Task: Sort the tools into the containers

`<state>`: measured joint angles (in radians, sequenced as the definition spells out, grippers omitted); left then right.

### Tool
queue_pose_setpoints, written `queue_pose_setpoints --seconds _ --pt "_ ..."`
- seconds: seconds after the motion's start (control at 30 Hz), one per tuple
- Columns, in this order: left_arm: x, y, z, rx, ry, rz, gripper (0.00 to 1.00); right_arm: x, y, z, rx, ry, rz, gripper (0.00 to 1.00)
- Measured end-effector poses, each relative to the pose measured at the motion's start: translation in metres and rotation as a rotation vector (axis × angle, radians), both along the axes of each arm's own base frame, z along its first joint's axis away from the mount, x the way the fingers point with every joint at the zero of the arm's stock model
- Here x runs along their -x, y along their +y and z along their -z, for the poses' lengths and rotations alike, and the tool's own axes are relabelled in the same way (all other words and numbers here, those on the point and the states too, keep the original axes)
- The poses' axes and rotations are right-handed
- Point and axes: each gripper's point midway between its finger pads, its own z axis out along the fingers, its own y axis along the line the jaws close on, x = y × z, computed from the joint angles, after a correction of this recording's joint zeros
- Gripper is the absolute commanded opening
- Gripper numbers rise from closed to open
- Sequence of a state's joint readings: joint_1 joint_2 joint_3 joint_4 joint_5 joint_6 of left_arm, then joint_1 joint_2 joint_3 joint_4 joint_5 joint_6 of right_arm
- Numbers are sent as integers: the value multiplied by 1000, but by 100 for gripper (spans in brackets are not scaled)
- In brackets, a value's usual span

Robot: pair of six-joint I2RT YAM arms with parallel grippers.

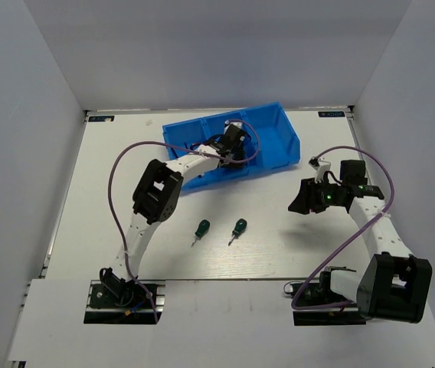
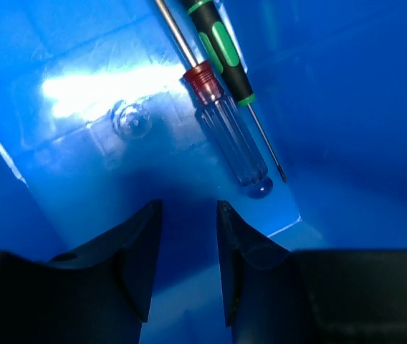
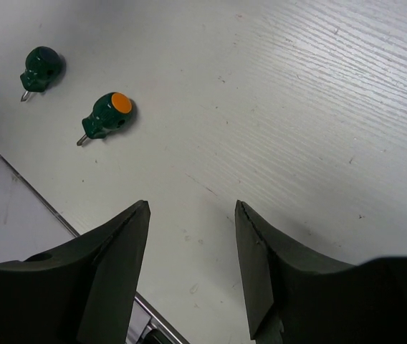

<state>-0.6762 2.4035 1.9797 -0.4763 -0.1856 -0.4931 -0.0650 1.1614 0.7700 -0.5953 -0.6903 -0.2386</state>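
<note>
The blue tray (image 1: 279, 134) stands at the back middle of the table. My left gripper (image 1: 237, 149) is down inside it, open and empty (image 2: 188, 208). In the left wrist view a clear blue-handled screwdriver with a red collar (image 2: 228, 136) and a slim green-and-black screwdriver (image 2: 225, 54) lie side by side on the tray floor (image 2: 82, 165). Two stubby green-handled screwdrivers (image 1: 201, 229) (image 1: 238, 228) lie on the table in front. They show in the right wrist view too (image 3: 40, 68) (image 3: 109, 115). My right gripper (image 1: 303, 201) hovers open and empty over bare table (image 3: 191, 208).
The white table (image 1: 279, 245) is walled by grey panels on three sides. A metal strip runs along the near edge (image 3: 46, 208). Purple cables (image 1: 114, 176) loop over both arms. No hex keys show in these views.
</note>
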Motion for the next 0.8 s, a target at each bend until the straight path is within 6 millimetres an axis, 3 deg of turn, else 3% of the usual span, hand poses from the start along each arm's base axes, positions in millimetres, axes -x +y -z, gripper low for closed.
queue_pose_setpoints --seconds 0.23,0.57,0.8 --pt "38 9 1 -9 43 80 47 -1 0 3 1 -1 4 58" --pt "61 -7 1 13 55 160 46 -1 0 5 -5 12 13 58" --pt "75 -21 -7 -15 62 179 56 -1 0 5 -5 12 13 58"
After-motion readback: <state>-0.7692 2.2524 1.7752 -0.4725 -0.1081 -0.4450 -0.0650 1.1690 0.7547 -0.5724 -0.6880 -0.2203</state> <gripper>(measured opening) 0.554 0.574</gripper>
